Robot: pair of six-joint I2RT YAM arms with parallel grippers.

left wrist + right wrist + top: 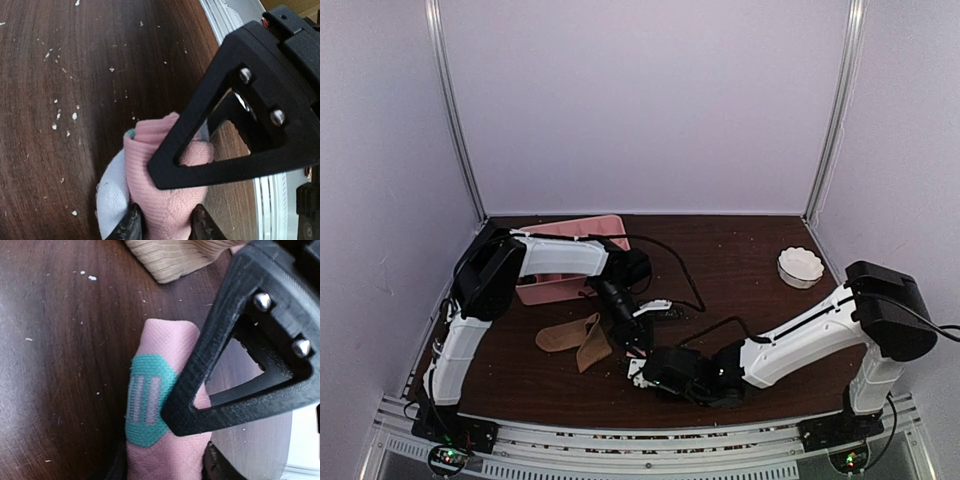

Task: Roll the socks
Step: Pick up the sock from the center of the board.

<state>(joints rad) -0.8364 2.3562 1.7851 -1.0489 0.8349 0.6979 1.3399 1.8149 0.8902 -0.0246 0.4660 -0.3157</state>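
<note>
The pink sock (165,195), rolled into a thick bundle with a white patch at its left, sits between my left gripper's (167,226) two dark fingers, which are opening around it. In the right wrist view the same pink sock (160,340) shows a mint-green patch, and my right gripper (165,467) is closing on it. Each wrist view shows the other gripper's black triangular finger across the sock. The tan socks (576,340) lie flat just left of both grippers, and an edge of them shows in the right wrist view (185,255). From above the left gripper (632,335) and right gripper (646,368) meet at the table's middle front, and the pink sock is mostly hidden.
A pink divided tray (570,228) stands at the back left under the left arm. A small white scalloped bowl (800,267) sits at the right back. A black cable (690,285) loops over the dark wooden table. The table's metal front edge (272,200) lies close by.
</note>
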